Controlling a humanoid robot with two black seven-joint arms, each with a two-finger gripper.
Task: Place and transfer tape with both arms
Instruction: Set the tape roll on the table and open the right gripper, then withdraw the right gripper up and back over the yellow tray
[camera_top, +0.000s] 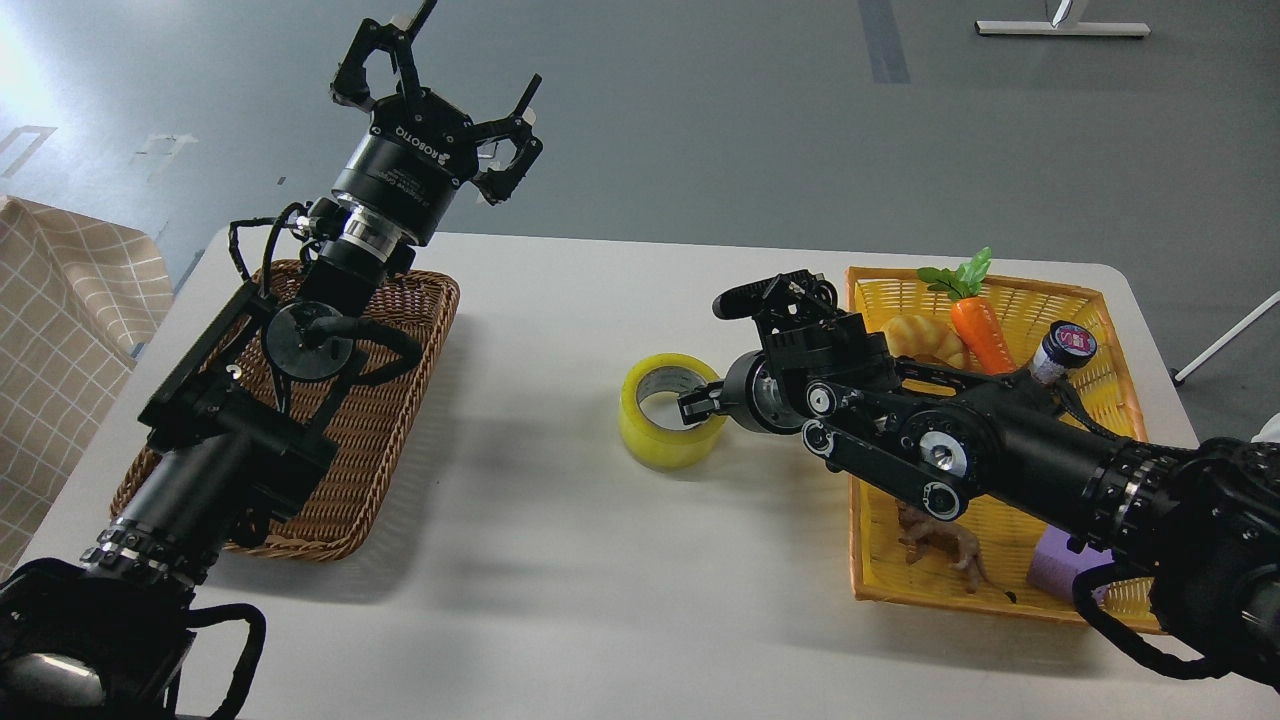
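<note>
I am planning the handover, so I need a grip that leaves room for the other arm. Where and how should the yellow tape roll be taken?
The tape lies flat on the table with its core hole facing up. Probably best to pinch the wall on its right side, one finger in the hole and one outside, as the right gripper seems to be doing. That leaves the left rim free for the left gripper.

A white bench (560, 560) with rounded corners stands on a smooth grey floor (700, 120), which carries a bright glare at the upper left. A beige checked cloth (60, 330) hangs at the left edge, and a white metal base (1062, 28) lies at the top right.
</note>
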